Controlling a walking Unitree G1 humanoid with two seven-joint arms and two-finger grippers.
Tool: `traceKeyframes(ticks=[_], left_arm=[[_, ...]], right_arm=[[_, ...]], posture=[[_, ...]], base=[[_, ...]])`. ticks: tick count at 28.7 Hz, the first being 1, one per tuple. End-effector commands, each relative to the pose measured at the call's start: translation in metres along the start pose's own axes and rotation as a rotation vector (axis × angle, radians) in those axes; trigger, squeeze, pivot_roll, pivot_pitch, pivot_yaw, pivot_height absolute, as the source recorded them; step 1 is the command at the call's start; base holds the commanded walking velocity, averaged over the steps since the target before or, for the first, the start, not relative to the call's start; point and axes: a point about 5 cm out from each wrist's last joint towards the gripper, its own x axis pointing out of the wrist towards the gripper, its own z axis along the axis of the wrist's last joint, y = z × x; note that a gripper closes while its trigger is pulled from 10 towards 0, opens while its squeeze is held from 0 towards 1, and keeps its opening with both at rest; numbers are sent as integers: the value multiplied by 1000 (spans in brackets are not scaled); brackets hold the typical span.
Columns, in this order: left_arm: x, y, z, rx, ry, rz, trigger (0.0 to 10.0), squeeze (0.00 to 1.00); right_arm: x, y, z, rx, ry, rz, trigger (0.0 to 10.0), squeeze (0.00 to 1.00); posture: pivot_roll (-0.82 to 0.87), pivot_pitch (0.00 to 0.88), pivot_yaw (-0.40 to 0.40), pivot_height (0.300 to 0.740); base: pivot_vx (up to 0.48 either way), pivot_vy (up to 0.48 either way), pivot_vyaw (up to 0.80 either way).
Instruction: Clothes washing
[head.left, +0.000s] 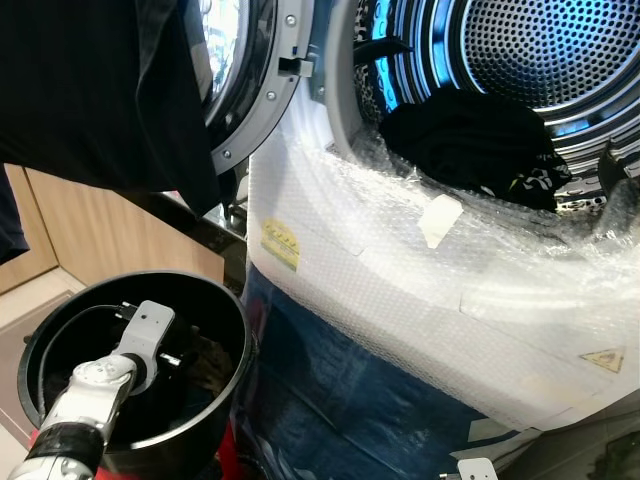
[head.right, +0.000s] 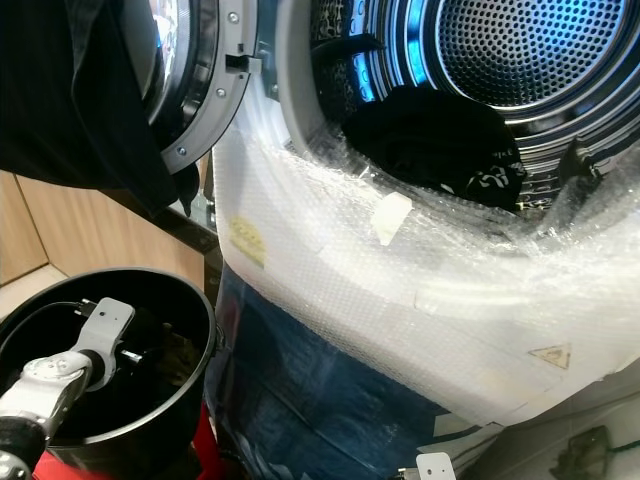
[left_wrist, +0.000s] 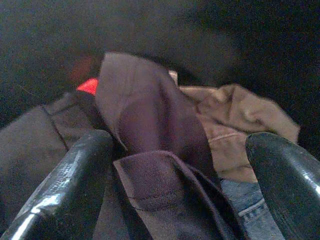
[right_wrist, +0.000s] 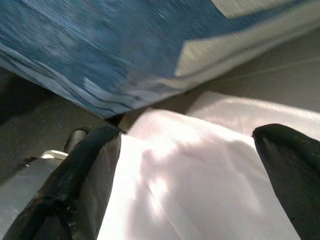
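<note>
My left arm (head.left: 100, 385) reaches down into a black round basket (head.left: 60, 310) on the floor at the lower left. In the left wrist view my left gripper (left_wrist: 180, 145) is open, its fingers (left_wrist: 75, 175) either side of a dark purple garment (left_wrist: 145, 115). A tan garment (left_wrist: 235, 120) and a bit of blue denim (left_wrist: 245, 210) lie beside it. The washing machine drum (head.left: 540, 50) stands open at the upper right with black clothes (head.left: 470, 140) inside. My right gripper (right_wrist: 190, 140) is open and hangs low over a white surface (right_wrist: 200, 190).
The machine's round door (head.left: 255, 100) is swung open to the left, and a black garment (head.left: 100, 90) hangs over it. Bubble wrap (head.left: 450, 290) and blue film (head.left: 330, 400) cover the machine's front. Wooden cabinets (head.left: 100, 230) stand behind the basket.
</note>
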Motion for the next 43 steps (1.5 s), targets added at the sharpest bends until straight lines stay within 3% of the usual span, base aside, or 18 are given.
traceKeyframes(ticks=[1,8,9,10,11,15,19,26,31,34,35,36,43], left_arm=[[4,-5,4,21,-10,15,10000,1000],[10,-10,11,-4,28,70,10000,1000],[11,-10,6,59,78,88,10000,188],[11,-10,6,59,78,88,10000,188],[12,-12,4,49,83,86,10000,0],[16,-24,2,-112,67,70,10000,0],[16,-31,-12,-152,118,86,10000,0],[16,-33,-16,-193,151,97,10000,0],[16,-29,-21,-283,168,148,10000,0],[13,-24,-28,-288,182,161,10000,0],[13,-24,-29,-288,182,161,6902,0],[13,-23,-30,-282,184,163,0,0],[11,-23,-35,-277,196,171,0,0]], right_arm=[[-1,-13,-5,-2,10,-24,10000,0],[-3,-19,-16,-9,27,-30,10000,0],[-3,-16,-16,-37,31,-15,10000,0],[-3,-16,-16,-37,31,-15,10000,0],[-3,-14,-16,-49,26,-1,10000,0],[-2,-11,-14,-44,9,20,10000,0],[-3,-15,-18,-68,17,18,10000,0],[-4,-17,-18,-72,18,19,10000,0],[-3,-19,-15,-60,13,12,10000,0],[-3,-18,-12,-59,5,18,10000,0],[-3,-18,-12,-59,5,19,10000,0],[-3,-18,-12,-60,4,18,10000,0],[-4,-18,-20,-55,37,27,10000,0]], posture=[[122,72,-253,740],[124,117,-255,740],[126,127,-248,740],[126,127,-248,740],[116,126,-241,740],[107,118,-236,740],[106,96,-247,740],[108,61,-246,740],[100,69,-257,740],[102,67,-255,740],[101,72,-257,740],[106,67,-258,740],[118,60,-258,740]], base=[[0,0,0],[0,0,0],[0,0,0],[0,0,0],[0,0,0],[0,0,0],[0,0,0],[0,0,0],[0,0,0],[0,0,0],[0,0,0],[0,0,0],[0,0,0]])
